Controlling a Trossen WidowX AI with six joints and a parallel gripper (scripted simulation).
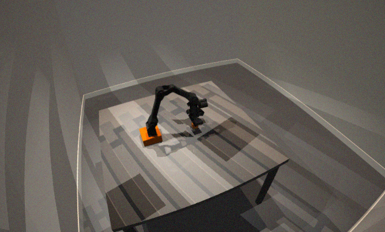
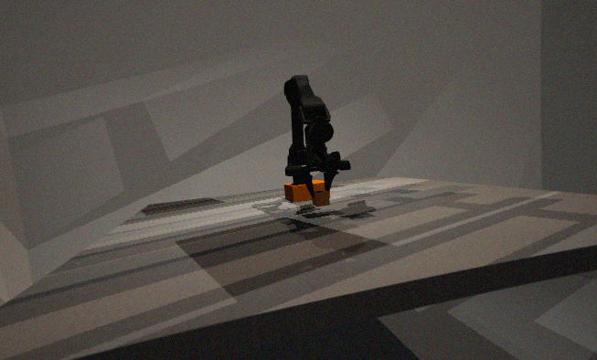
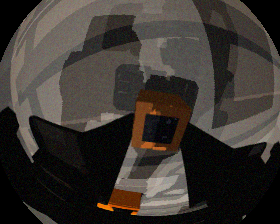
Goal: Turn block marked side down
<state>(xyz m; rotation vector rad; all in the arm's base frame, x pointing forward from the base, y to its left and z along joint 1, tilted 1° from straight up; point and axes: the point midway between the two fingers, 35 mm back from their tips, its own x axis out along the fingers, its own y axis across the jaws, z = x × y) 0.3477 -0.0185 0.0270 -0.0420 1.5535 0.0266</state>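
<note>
The small orange block (image 1: 193,126) (image 2: 321,198) (image 3: 139,131) is between the fingers of my gripper (image 1: 196,122) (image 2: 321,193) (image 3: 157,121), which is shut on it. The fingers press on two opposite sides. In the wrist view the dark square mark (image 3: 160,129) shows on the face turned up toward the wrist camera. The block appears to hang slightly above the table (image 1: 189,188) (image 2: 504,238), with dark shadows under it. The mark is not visible in the top and exterior views, and the block's underside is hidden.
The orange base box (image 1: 152,142) (image 2: 296,193) (image 3: 125,199) of the arm stands on the table behind the block. The table's near edge (image 1: 198,204) lies toward the top camera. Dark and light shadow bands cross the table top.
</note>
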